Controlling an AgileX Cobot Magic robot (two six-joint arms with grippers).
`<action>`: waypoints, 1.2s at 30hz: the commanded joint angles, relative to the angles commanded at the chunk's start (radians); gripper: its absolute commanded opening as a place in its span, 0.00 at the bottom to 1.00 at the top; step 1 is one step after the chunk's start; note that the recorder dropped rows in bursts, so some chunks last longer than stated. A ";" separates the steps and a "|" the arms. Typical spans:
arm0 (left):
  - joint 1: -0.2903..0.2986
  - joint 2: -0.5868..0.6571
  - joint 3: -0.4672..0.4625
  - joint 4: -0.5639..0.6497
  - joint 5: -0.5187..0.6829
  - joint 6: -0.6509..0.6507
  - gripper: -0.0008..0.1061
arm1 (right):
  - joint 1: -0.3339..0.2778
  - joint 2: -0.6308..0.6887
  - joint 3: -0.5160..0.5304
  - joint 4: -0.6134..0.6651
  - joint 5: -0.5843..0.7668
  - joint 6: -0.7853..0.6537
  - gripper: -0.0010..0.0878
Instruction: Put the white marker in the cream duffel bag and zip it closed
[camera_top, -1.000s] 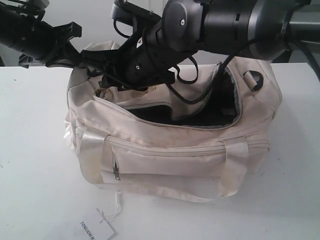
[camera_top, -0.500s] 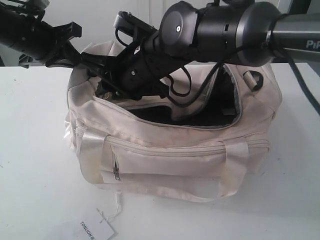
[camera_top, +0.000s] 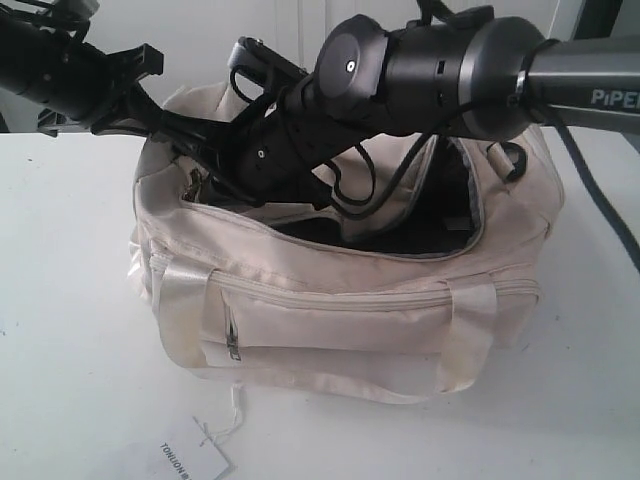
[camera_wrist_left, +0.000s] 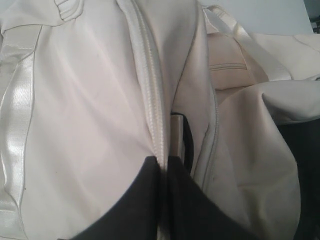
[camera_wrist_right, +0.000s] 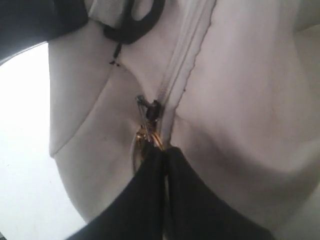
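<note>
Two black robot arms meet at the 10 o'clock corner of a large soft cream fabric duffel bag (camera_top: 340, 310), which sits mid-way on the white worktop (camera_top: 60, 300). The right hand (camera_wrist_right: 162, 152) has its fingers pressed together on the gold chain zipper pull (camera_wrist_right: 145, 136), at the end of the curved top zipper. The left hand (camera_wrist_left: 161, 164) is likewise closed, pinching the bag's cream zipper seam (camera_wrist_left: 150, 90). From the middle toward 3 o'clock the zipper gapes, showing black lining (camera_top: 420, 225). The slim white marker shows in no view; whether it lies inside I cannot tell. A white paper tag (camera_top: 185, 458) lies at the bag's 7 o'clock.
</note>
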 joint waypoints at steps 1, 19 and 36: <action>0.000 0.000 0.000 0.000 0.000 0.004 0.01 | 0.000 -0.013 0.000 -0.002 -0.016 0.000 0.01; 0.000 0.000 0.000 0.000 -0.002 0.005 0.01 | 0.000 -0.085 0.000 -0.007 0.089 -0.025 0.01; 0.000 0.000 0.000 0.000 0.002 0.005 0.01 | 0.000 -0.137 0.000 -0.007 0.170 -0.095 0.01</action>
